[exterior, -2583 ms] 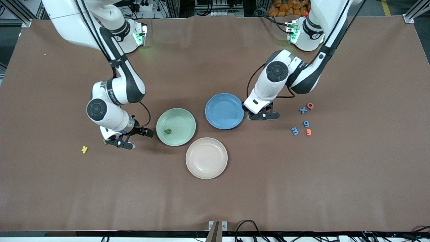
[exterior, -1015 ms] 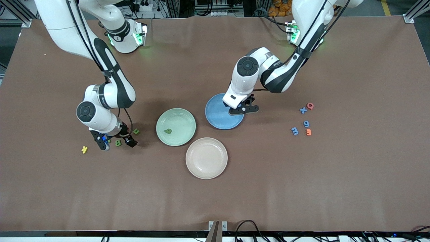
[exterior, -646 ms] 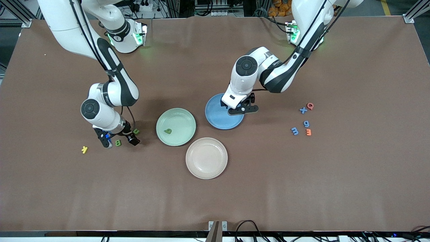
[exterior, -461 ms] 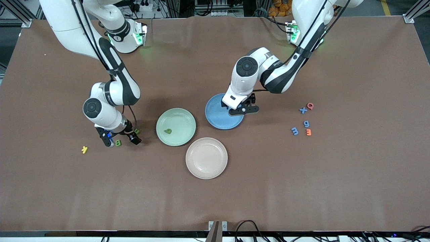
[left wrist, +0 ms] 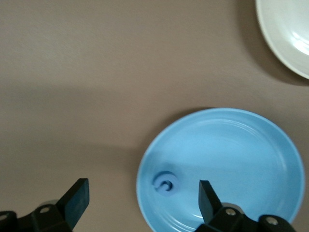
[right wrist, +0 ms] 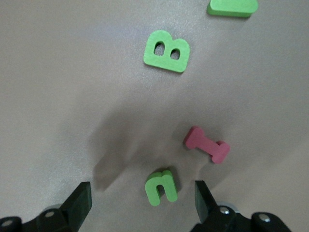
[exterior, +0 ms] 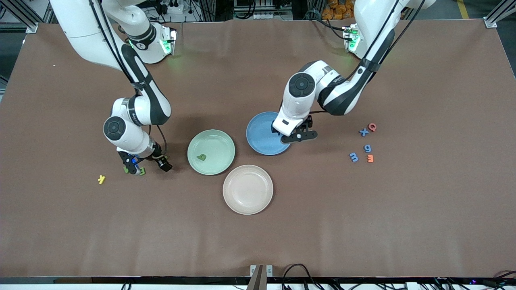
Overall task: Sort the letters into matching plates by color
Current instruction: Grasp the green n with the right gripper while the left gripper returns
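My left gripper (exterior: pixel 299 137) hangs open over the blue plate (exterior: pixel 260 137), at its rim toward the left arm's end. In the left wrist view a blue letter (left wrist: pixel 166 184) lies in the blue plate (left wrist: pixel 241 154), between the spread fingers of the left gripper (left wrist: pixel 142 203) and below them. My right gripper (exterior: pixel 148 166) is low and open beside the green plate (exterior: pixel 217 139), which holds one green letter (exterior: pixel 201 157). A green n-shaped letter (right wrist: pixel 161 187) lies on the table between the right gripper's (right wrist: pixel 142 205) fingers, touching neither. A green B (right wrist: pixel 166 50) and another green piece (right wrist: pixel 231 7) lie close by.
A pink piece (right wrist: pixel 206 145) lies next to the green n. The beige-pink plate (exterior: pixel 248 189) sits nearer the camera. Blue x (exterior: pixel 364 131), g (exterior: pixel 367 148) and 3 (exterior: pixel 354 157) lie with red (exterior: pixel 372 127) and orange (exterior: pixel 370 158) pieces toward the left arm's end. A yellow piece (exterior: pixel 101 179) lies toward the right arm's end.
The left gripper has drifted over the blue plate. The right gripper has come down over the green letters beside the green plate.
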Robot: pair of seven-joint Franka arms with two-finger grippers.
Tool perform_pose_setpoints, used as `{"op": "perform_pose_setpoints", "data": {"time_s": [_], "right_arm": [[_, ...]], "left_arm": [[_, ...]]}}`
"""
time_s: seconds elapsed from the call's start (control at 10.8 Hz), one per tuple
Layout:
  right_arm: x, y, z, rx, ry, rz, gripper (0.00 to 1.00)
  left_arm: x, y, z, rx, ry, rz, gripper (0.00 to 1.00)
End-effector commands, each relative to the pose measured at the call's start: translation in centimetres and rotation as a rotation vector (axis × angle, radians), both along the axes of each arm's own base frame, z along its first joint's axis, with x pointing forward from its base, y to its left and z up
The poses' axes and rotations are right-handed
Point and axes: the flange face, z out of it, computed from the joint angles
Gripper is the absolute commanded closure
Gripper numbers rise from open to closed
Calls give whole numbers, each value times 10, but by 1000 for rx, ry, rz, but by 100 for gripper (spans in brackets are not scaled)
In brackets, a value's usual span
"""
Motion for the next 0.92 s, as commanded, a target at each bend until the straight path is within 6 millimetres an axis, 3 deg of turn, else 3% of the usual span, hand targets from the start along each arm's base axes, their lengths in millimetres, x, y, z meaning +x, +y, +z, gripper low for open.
{"op": "perform_pose_setpoints", "data": {"time_s": [0.0, 0.37, 0.55, 0.83], "right_arm": [[-10, -2, 0, 2, -7, 15, 27], [-13, -5, -1, -1, -10, 43, 46], [-15, -6, -2, -2, -7, 67, 58], [-17, -9, -1, -1, -7, 79, 69]], "left_arm": [[21, 33, 12, 48, 0, -53, 0], [35, 75, -10, 128, -8, -98, 0], [38, 82, -10, 125, -9, -88, 0], [45, 108, -21, 91, -30, -50, 0]]}}
